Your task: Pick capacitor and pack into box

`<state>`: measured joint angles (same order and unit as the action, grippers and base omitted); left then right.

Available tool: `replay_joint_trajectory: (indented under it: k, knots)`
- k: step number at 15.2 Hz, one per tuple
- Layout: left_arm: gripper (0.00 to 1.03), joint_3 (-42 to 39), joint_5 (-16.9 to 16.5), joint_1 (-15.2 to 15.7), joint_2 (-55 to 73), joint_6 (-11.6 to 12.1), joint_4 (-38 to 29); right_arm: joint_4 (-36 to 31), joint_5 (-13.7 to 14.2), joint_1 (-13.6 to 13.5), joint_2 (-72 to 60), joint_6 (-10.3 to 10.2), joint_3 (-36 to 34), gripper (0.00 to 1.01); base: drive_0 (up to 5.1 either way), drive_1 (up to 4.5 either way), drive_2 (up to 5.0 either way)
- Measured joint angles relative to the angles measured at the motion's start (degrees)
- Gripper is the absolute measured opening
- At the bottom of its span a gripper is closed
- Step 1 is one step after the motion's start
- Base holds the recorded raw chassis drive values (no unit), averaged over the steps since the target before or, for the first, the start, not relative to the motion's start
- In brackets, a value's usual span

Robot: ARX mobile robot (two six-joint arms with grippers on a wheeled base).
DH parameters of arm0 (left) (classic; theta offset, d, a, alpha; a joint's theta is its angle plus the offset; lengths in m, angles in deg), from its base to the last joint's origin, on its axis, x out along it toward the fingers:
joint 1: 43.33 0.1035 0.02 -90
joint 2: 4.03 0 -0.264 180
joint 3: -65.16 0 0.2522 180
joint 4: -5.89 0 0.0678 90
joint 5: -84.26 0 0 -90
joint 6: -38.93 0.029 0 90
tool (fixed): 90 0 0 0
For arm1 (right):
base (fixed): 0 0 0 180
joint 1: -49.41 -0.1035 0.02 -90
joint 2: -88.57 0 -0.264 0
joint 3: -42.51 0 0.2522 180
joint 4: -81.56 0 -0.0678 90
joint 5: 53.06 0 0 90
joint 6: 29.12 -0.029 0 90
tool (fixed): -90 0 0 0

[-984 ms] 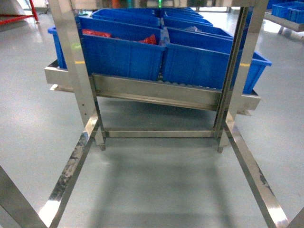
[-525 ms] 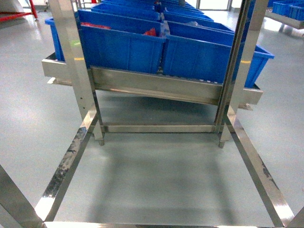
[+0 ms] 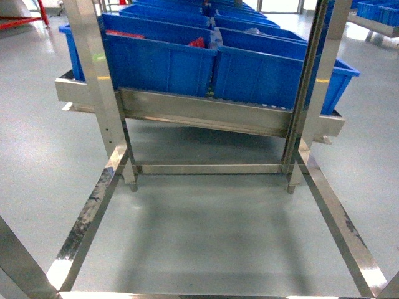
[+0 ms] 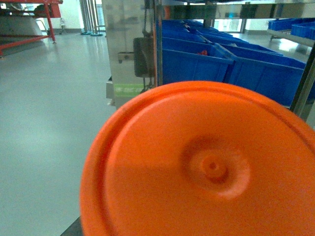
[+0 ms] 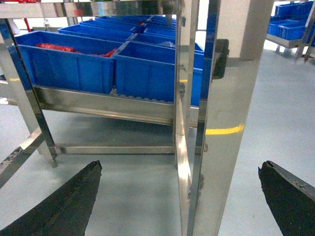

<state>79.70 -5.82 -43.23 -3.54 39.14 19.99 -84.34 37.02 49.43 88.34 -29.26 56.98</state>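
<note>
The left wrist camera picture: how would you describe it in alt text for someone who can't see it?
A bright orange round end of the capacitor, with a small raised nub at its centre, fills most of the frame, very close to the lens. Behind it stand a steel rack post and blue plastic bins on a grey floor.

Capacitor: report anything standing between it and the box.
The box shows in no view, so that cannot be settled. The capacitor fills the left wrist view; beyond it stand a steel upright and blue bins.
</note>
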Motion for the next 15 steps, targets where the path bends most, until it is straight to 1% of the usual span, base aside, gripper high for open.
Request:
replay_joint_trajectory:
  k: [6, 15]
  knots:
    - [0.44, 0.0, 0.07, 0.0, 0.0, -0.02, 0.0, -0.07, -0.04, 0.0, 0.0, 0.0, 0.0, 0.98, -4.8, 3.43, 1.6]
    - [0.44, 0.0, 0.07, -0.07, 0.0, -0.02, 0.11, -0.22, -0.09, 0.0, 0.0, 0.0, 0.0, 0.98, -4.9, 2.49, 2.5]
